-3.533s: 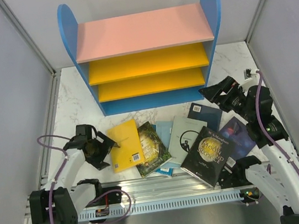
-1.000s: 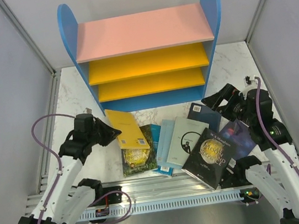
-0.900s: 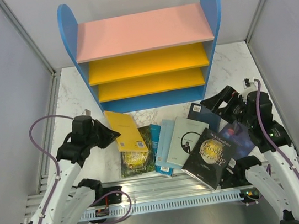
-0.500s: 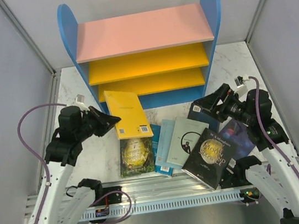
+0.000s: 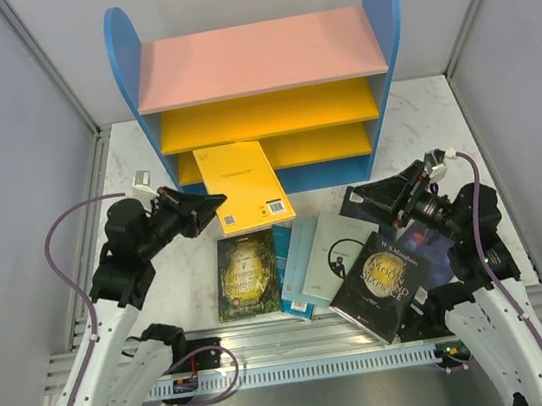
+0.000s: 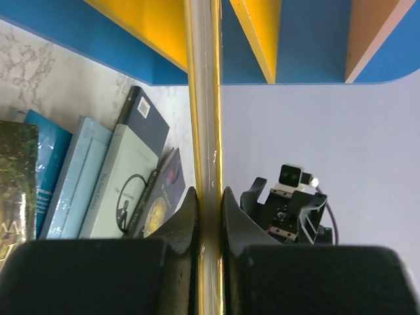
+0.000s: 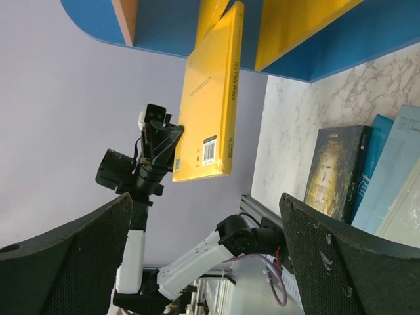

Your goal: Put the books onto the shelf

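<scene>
My left gripper (image 5: 215, 204) is shut on the left edge of a yellow book (image 5: 240, 174) and holds it in the air in front of the shelf's (image 5: 256, 59) lower yellow boards. In the left wrist view the book's edge (image 6: 203, 98) runs up between the jaws of the left gripper (image 6: 205, 200), towards the yellow boards (image 6: 262, 29). Other books lie fanned on the table: dark green (image 5: 248, 274), pale blue (image 5: 294, 258), grey-white (image 5: 335, 246), black-and-gold (image 5: 378, 285) and navy (image 5: 377, 204). My right gripper (image 5: 371, 199) hangs open above the navy one, and its wrist view shows the raised yellow book (image 7: 210, 98).
The shelf stands at the back of the marble table (image 5: 134, 162), between grey side walls. A metal rail (image 5: 300, 340) runs along the near edge by the arm bases. A dark purple book (image 5: 437, 245) lies under the right arm.
The left arm has lifted the yellow book off the table and carried it up and back to the shelf's front. The right gripper has drifted left, still open.
</scene>
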{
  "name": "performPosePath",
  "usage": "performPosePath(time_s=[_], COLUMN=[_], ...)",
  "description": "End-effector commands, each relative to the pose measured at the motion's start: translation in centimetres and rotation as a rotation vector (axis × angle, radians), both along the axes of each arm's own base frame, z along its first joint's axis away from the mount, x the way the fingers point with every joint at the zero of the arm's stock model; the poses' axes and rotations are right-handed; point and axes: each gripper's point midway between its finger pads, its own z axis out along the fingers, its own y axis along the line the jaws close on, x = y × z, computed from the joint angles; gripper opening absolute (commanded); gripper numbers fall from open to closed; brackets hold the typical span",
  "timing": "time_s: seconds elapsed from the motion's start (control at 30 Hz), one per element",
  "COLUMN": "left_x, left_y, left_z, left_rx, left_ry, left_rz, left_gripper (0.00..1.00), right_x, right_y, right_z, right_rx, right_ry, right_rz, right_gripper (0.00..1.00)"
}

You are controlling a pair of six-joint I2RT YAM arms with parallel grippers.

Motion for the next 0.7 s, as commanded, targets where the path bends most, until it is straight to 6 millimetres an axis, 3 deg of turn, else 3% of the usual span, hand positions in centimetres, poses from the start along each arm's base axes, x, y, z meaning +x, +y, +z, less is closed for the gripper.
performPosePath(time_s=[0.0, 0.17, 0.3, 0.47, 0.67], left_x=[-0.1, 0.4, 0.1, -0.2, 0.6], left_y=[-0.9, -2.3, -4.5, -5.7, -6.7], left_z=[7.9, 10.3, 11.3, 12.5, 12.0], left_rx=[-0.197, -0.224, -0.233, -0.261, -0.266], left_ry=[-0.205, -0.26, -0.261, -0.275, -0.251], left_rz=[-0.011, -0.02, -0.067, -0.069, -0.047], left_gripper=[0.02, 0.02, 0.02, 0.02, 0.02], right_x=[-0.8, -0.4, 0.1, 0.3, 0.3], right_y=[0.0, 0.4, 1.3, 2.8, 3.8], right_z=[2.3, 1.5, 1.5, 1.2, 1.6], right_rx=[0.087, 0.061, 0.041, 0.019, 0.039], right_ry=[-0.032, 0.012, 0.022, 0.042, 0.027], right_rz=[0.0, 0.015, 0.039, 0.062, 0.059], right_gripper=[0.95, 0.93, 0.93, 0.93, 0.93])
